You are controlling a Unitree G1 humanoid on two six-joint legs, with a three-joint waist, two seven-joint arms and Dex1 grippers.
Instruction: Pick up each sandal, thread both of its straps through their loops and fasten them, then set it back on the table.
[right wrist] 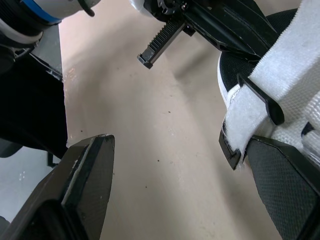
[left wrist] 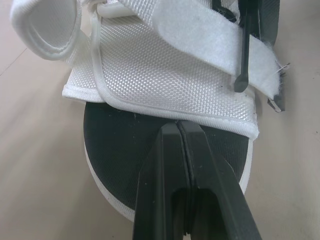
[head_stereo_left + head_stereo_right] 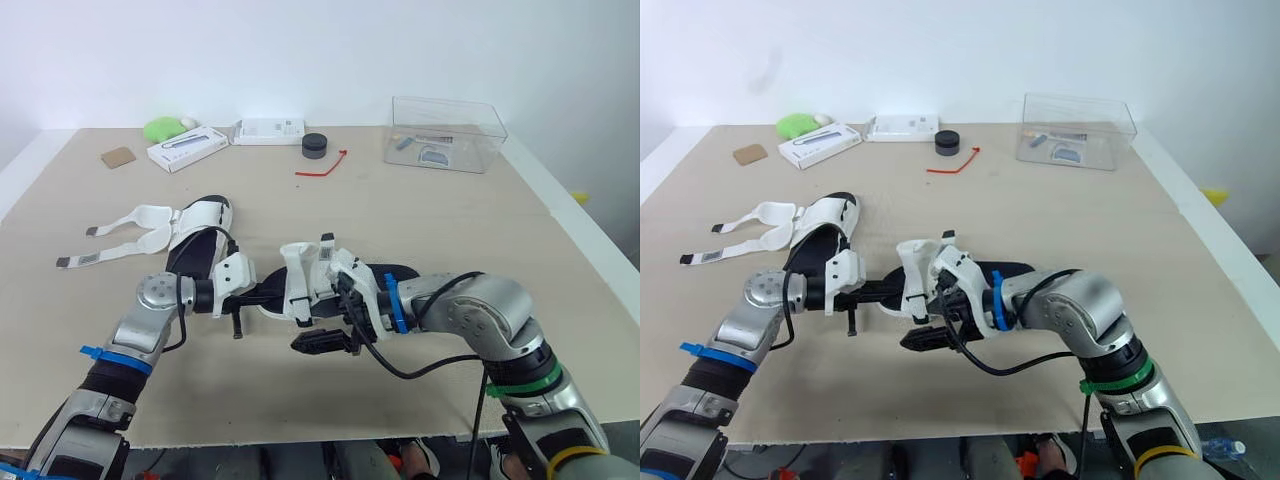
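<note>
Sandals: two. One sandal (image 3: 303, 283) is mid-table (image 3: 450, 230); the other sandal (image 3: 200, 232) lies to its left, two straps (image 3: 120, 240) splayed loose. Left wrist view: left gripper (image 2: 178, 125) pressed together over the first's black insole (image 2: 125, 150), tips at the white upper (image 2: 165, 75). Right wrist view: right gripper (image 1: 180, 150) spread wide, one finger beside a fastening strap (image 1: 280, 85).

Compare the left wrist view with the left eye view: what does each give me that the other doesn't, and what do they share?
Left wrist view: the left gripper up close, its fingers pressed together at the hem of the held sandal and its mesh upper, over the black insole.
Left eye view: the second sandal lying on the table with both straps splayed open, and the right gripper open beside the held sandal's strap.
Both: the held sandal, its white strap and the table.
</note>
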